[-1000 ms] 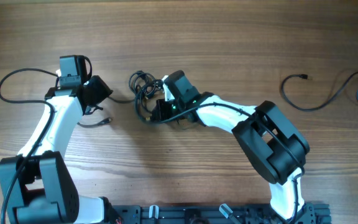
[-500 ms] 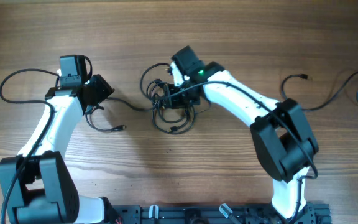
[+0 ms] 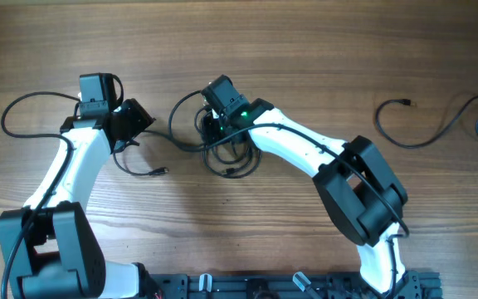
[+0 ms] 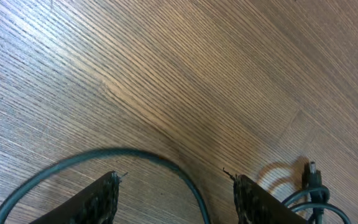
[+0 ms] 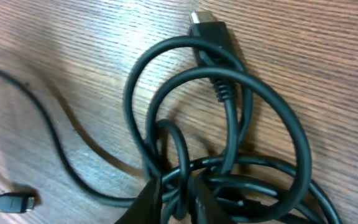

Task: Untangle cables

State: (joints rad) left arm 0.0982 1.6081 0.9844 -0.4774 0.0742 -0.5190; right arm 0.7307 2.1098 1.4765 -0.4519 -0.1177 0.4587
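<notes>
The tangle (image 3: 225, 151) of dark cable lies at the middle of the desk (image 3: 322, 41), a little toward the far edge, and from overhead it is partly covered by the right arm, so no grip can be read there. The right wrist view settles it: the right gripper (image 5: 174, 200) has its fingers drawn together on strands at the bottom of the knot, with two wide loops standing above them, a broad plug (image 5: 207, 31) at the top and a small connector (image 5: 8, 202) lying apart on the wood. Overhead alone shows a strand (image 3: 177, 137) running from the knot toward the left arm, a long loop (image 3: 23, 100) curving toward the left edge, and a separate cable (image 3: 438, 129) lying well apart by the right edge. The left wrist view shows the left gripper (image 4: 179, 198) with fingers spread wide, a cable arc (image 4: 135, 152) passing loosely between them, unclamped
</notes>
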